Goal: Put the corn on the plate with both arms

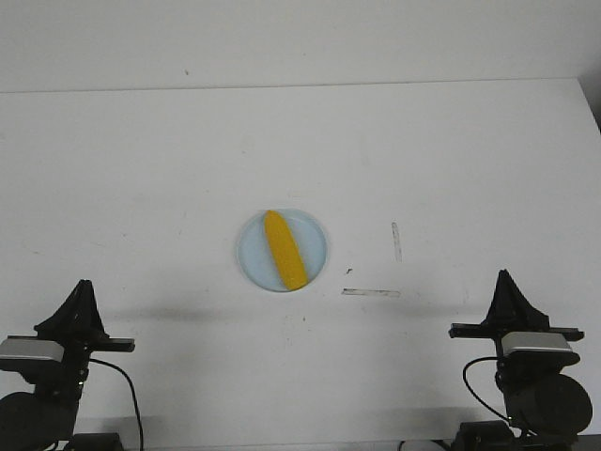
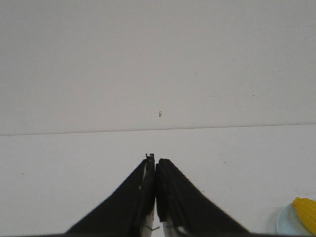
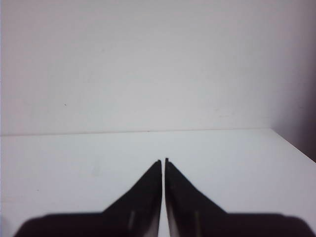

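Front view shows the corn (image 1: 285, 250) lying flat on the plate (image 1: 252, 254), near the middle of the white worktop (image 1: 141, 169). The pointy tip aims away from the robot and a bit to its left. The fat end sits right at the near rim of the plate and may poke out over it a tiny bit. The rest of the cob is inside the rim.

Both arms are raised at the near edge of the worktop, well apart from the plate. The left pincer (image 1: 84, 287) is at the left and the right pincer (image 1: 504, 278) is at the right. Neither one touches the corn or the plate.

In the left wrist view, the left pincer (image 2: 155, 160) is pressed together with nothing in it. A bit of the yellow corn (image 2: 306, 211) and the plate (image 2: 286, 223) peeks in at the corner. In the right wrist view, the right pincer (image 3: 163, 162) is also pressed together and holds nothing, with only a thin line between the two halves.

So the job looks done, or very close to done. The step now seems to be resting the arms and leaving the corn alone. To do that well, the arms should stay raised and back, away from the plate, so no bump rolls the cob. A round cob can roll easily, and the fat end is close to the rim. If anything needs fixing, a soft push toward the middle of the plate would be enough.
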You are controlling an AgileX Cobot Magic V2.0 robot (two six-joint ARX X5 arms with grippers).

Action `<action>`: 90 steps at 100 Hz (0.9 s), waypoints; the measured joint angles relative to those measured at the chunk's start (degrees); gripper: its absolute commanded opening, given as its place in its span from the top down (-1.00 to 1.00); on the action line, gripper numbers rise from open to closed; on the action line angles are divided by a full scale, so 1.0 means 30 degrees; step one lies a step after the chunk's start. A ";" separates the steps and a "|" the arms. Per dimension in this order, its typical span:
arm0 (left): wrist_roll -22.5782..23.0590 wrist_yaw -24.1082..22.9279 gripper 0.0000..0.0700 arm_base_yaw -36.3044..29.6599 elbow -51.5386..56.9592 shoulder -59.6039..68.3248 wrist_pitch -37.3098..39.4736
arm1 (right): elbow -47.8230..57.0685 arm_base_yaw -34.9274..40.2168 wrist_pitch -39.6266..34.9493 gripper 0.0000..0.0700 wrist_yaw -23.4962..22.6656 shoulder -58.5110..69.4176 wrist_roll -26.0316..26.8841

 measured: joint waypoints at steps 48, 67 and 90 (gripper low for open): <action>0.0000 0.0000 1.00 0.0000 0.0000 0.0000 0.0007 | 0.0000 0.0000 0.0000 0.97 0.0000 0.0000 0.0000; -0.0015 -0.0743 1.00 0.0051 -0.0299 -0.0007 -0.0452 | 0.0000 0.0000 0.0000 0.97 0.0000 0.0000 0.0000; -0.0015 -0.0787 1.00 0.0044 -0.2645 -0.0503 0.1173 | 0.0000 0.0000 0.0000 0.97 0.0000 0.0000 0.0000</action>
